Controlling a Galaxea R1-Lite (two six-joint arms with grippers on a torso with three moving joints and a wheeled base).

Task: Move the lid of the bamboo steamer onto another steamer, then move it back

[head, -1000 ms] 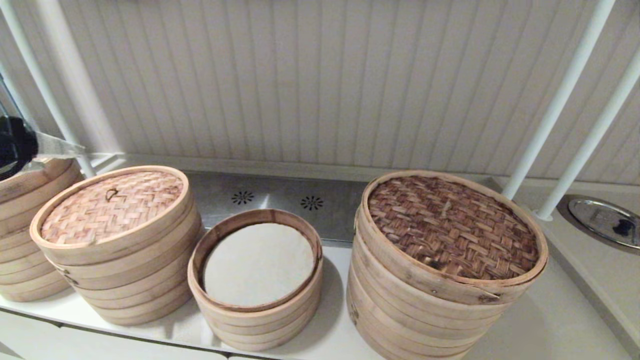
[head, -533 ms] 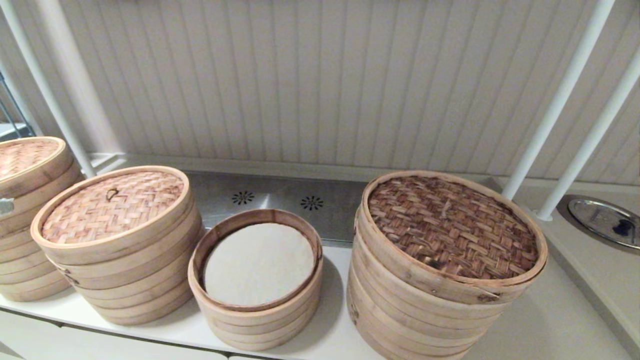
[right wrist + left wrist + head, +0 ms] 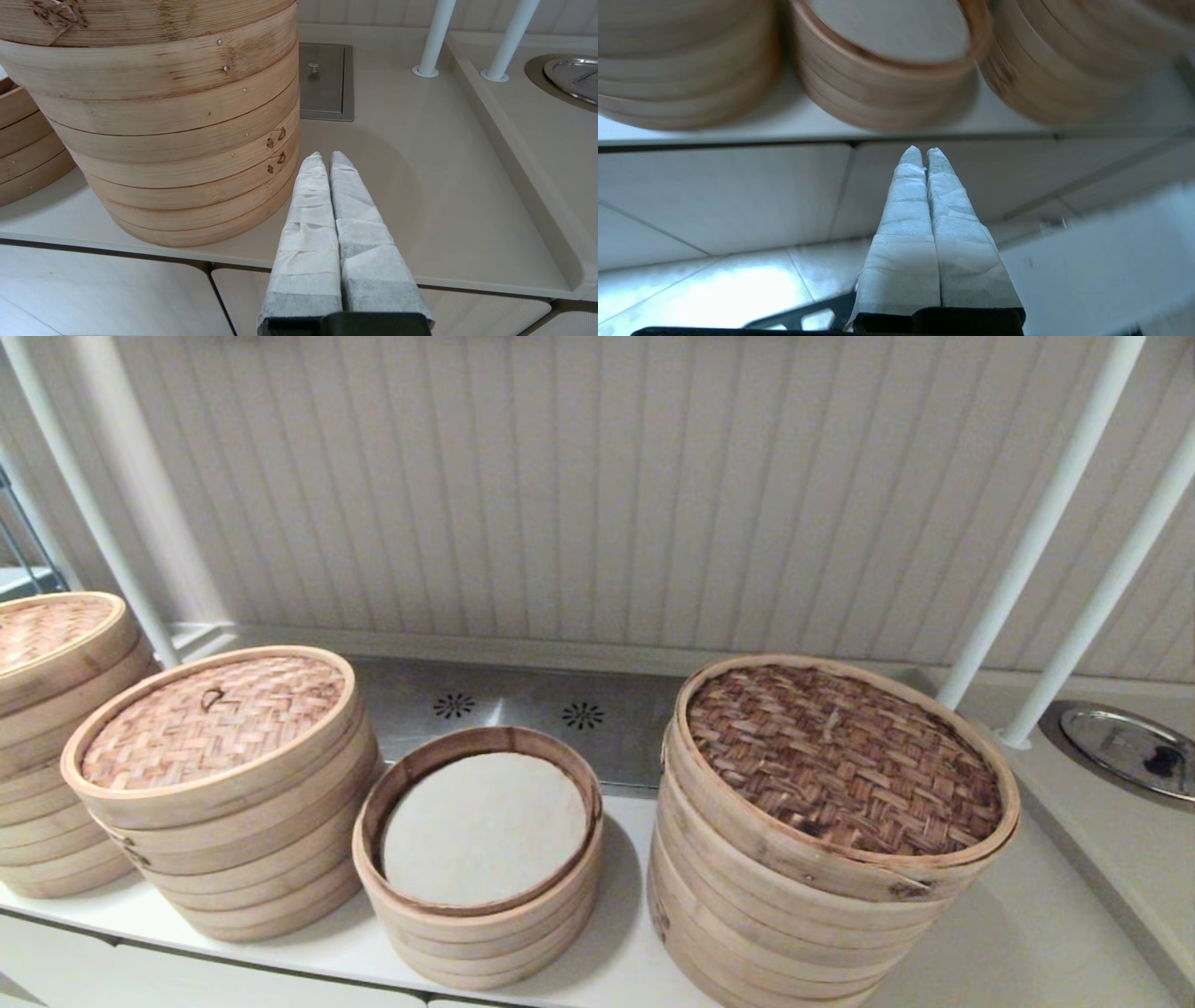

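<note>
Lid (image 3: 213, 721) flat on its stack, loop up, my left gripper (image 3: 924, 151) gone from head view since a second ago, jaws pressed together empty, short steamer (image 3: 887, 70) ahead of them, right gripper (image 3: 325, 156) likewise closed.

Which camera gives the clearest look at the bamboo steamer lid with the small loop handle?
Head view: the bamboo steamer lid shows whole from above, loop handle included. The left and right wrist views show only steamer stack sides, not its woven top.

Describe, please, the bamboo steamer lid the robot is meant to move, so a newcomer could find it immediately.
On the white counter, look left of the open, cloth-lined short steamer. The bamboo steamer lid tops the taller pale stack beside it. Its weave is light pinkish-tan with a small loop handle, unlike the dark brown lid farther right.
</note>
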